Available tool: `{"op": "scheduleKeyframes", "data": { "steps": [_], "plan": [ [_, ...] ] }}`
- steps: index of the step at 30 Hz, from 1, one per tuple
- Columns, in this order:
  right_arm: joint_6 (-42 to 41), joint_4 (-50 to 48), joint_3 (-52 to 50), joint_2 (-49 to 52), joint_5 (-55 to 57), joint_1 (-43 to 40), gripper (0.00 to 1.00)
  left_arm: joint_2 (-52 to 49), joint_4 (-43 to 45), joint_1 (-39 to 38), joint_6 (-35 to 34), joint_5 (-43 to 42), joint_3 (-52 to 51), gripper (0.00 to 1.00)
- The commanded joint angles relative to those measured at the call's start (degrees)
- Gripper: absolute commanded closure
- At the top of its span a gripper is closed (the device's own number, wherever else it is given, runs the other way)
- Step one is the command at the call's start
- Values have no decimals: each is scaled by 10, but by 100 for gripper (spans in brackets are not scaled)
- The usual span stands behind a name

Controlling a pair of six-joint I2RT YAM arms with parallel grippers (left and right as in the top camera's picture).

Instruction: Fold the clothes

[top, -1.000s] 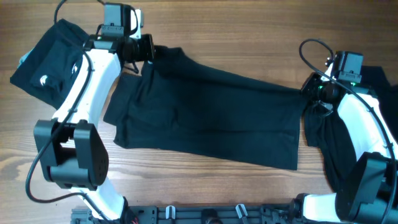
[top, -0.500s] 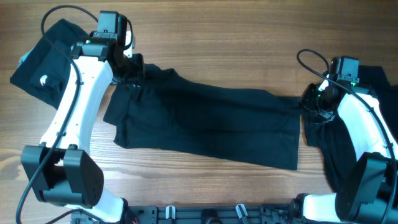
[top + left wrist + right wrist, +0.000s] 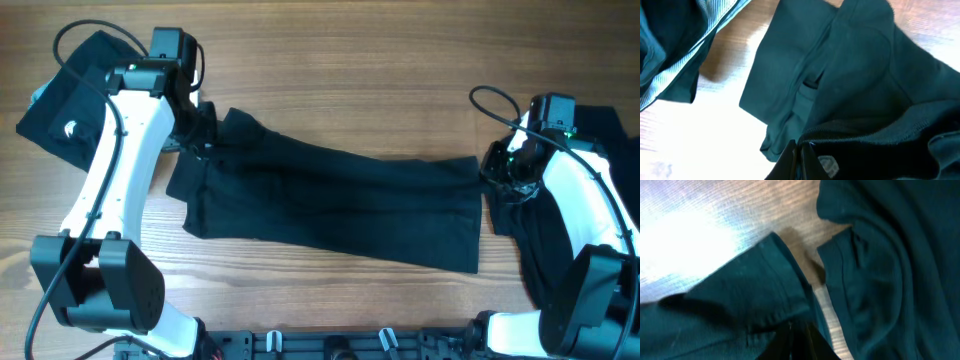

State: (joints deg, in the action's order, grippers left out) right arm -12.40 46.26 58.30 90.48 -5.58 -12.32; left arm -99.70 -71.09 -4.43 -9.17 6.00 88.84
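Though begun, looks far from finished: shows one folded shirt [image 3: 55, 100] at far left and a loose pile [image 3: 615, 135] at right. Spreads the shirt [image 3: 330, 205] across the table [image 3: 350, 70] between both arms. Pinches its far-left corner in the left gripper [image 3: 208, 130], jaws narrow on cloth. Pinches the far-right corner in the right gripper [image 3: 492, 170] likewise. Leaves the fold itself undone.

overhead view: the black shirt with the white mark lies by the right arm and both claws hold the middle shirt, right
Wrong arm: the overhead view shows the marked shirt by the left arm. The left claw and right claw do hold the middle shirt.
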Motion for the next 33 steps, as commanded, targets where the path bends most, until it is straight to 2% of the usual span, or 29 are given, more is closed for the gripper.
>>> {"op": "scheduleKeyframes", "data": {
  "steps": [1, 2, 3, 4, 5, 8, 9, 11, 13, 14, 18, 21, 23, 25, 26, 33],
  "plan": [
    [19, 19, -2, 0, 0, -4, 82, 8, -15, 5, -7, 17, 4, 96],
    [18, 24, -2, 0, 6, -4, 61, 8, -17, 5, -7, 17, 4, 96],
    [17, 31, -2, 0, 16, -4, 27, 8, -18, 5, -7, 16, 4, 96],
    [17, 35, -2, 0, 25, -4, 12, 8, -18, 5, -7, 16, 4, 96],
    [17, 35, -2, 0, 26, -4, 7, 8, -18, 5, -7, 16, 4, 96],
    [17, 21, -2, 0, 2, -4, 7, 8, -18, 5, -7, 16, 4, 96],
    [17, 14, -2, 0, -6, -4, 9, 8, -18, 5, -7, 16, 4, 96],
    [17, 4, -2, 0, -22, -4, 23, 8, -18, 5, -7, 16, 4, 96],
    [2, 0, -8, 1, -16, -4, 29, 8, -18, 5, -7, 16, 4, 96],
    [0, -6, -14, 2, -16, -4, 36, 8, -18, 5, -7, 16, 4, 96],
    [-16, -41, -70, 6, -40, -4, 41, 8, -18, 5, -7, 16, 4, 96],
    [-17, -67, -95, 7, -71, -4, 53, 8, -18, 5, -7, 16, 4, 96],
    [-17, -77, -99, 7, -87, -4, 69, 8, -18, 5, -7, 16, 4, 96],
    [-17, -84, -98, 6, -87, -4, 89, 8, -16, 5, -7, 16, 4, 96],
    [-17, -85, -98, 6, -90, -4, 96, 8, -16, 5, -7, 16, 4, 96],
    [-8, -72, -83, -13, -113, -4, 96, 8, -14, 5, -7, 40, 4, 96]
  ]
}}
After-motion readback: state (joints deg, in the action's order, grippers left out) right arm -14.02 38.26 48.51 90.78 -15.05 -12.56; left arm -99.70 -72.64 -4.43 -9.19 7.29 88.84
